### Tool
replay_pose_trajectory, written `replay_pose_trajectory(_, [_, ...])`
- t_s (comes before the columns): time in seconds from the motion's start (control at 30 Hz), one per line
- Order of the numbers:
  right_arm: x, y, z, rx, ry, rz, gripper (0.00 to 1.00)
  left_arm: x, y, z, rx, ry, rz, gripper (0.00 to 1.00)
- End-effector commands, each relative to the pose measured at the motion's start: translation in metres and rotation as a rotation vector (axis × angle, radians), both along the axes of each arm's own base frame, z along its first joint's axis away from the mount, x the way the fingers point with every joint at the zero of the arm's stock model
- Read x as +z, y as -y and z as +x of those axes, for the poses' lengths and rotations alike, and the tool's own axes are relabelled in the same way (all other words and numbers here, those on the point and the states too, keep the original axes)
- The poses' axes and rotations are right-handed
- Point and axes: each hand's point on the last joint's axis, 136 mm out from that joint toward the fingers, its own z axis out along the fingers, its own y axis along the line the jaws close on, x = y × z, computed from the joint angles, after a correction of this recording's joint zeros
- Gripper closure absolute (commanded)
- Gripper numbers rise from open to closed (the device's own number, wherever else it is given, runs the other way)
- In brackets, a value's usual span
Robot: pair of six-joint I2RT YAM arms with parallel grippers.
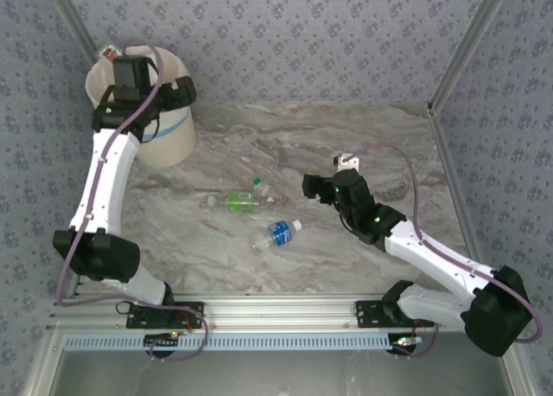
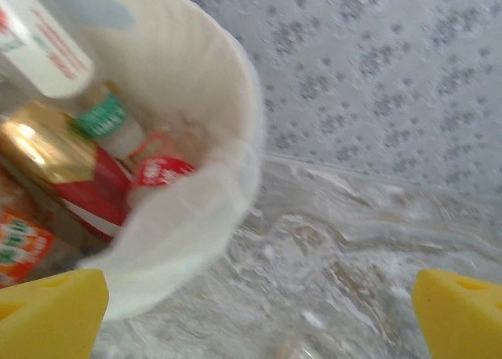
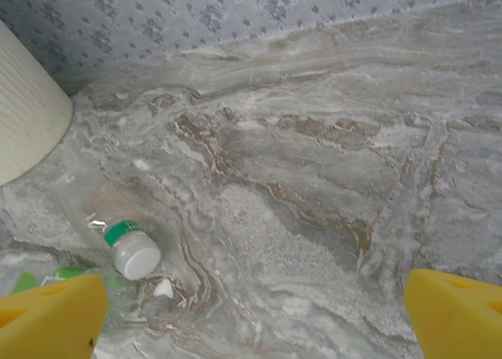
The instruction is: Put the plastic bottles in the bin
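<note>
Nearest the front edge of the table [image 1: 415, 145], out in the middle, a blue-labelled bottle [image 1: 278, 233] lies on its side. Just beyond it a green-labelled bottle [image 1: 240, 201] lies flat too, with a white-capped clear bottle [image 3: 133, 255] close beside it. All three are loose on the marble and well apart from the bin, so these look like the ones left to collect. To their right hovers the right gripper [image 3: 252, 316], and look at those yellow fingers [image 3: 47, 316]: spread wide, nothing between them but bare tabletop, touching nothing. Its wrist view faces across the bottles, with the white-capped one just ahead of one fingertip, so my read is it's placed to line up a pick. Now out to the far left corner, where the bin [image 1: 173, 141] stands by the wall and the left gripper [image 2: 255, 316] hangs over its rim. Jaws wide apart, empty! Below, inside the bag-lined bin, sits a pile of bottles [image 2: 102, 163] with red, gold, green and orange labels, right where the job wants them. That arm looks on its way back from a drop, with nothing in its grasp.
</note>
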Motion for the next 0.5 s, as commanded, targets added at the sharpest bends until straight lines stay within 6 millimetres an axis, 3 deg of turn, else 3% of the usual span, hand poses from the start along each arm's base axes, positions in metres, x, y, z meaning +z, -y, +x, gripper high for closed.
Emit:
replay_pose_trajectory(0.0, [-0.008,0.014,-0.007,-0.049,-0.041,-0.018,0.0,0.001,0.03,-0.013,-0.08,0.048,-0.051,0.01])
replay_pose_trajectory(0.2, [-0.024,0.023,-0.012,-0.096,-0.096,0.006,0.0,-0.064,0.118,-0.06,-0.344,-0.072,-0.015,0.01])
replay_pose_trajectory(0.37, [-0.031,0.035,-0.016,-0.138,-0.133,-0.019,0.0,-0.115,0.175,-0.115,-0.572,-0.207,0.062,0.01])
replay_pose_trajectory(0.47, [-0.034,0.044,-0.018,-0.197,-0.149,-0.008,0.0,-0.146,0.199,-0.146,-0.679,-0.262,0.116,0.01])
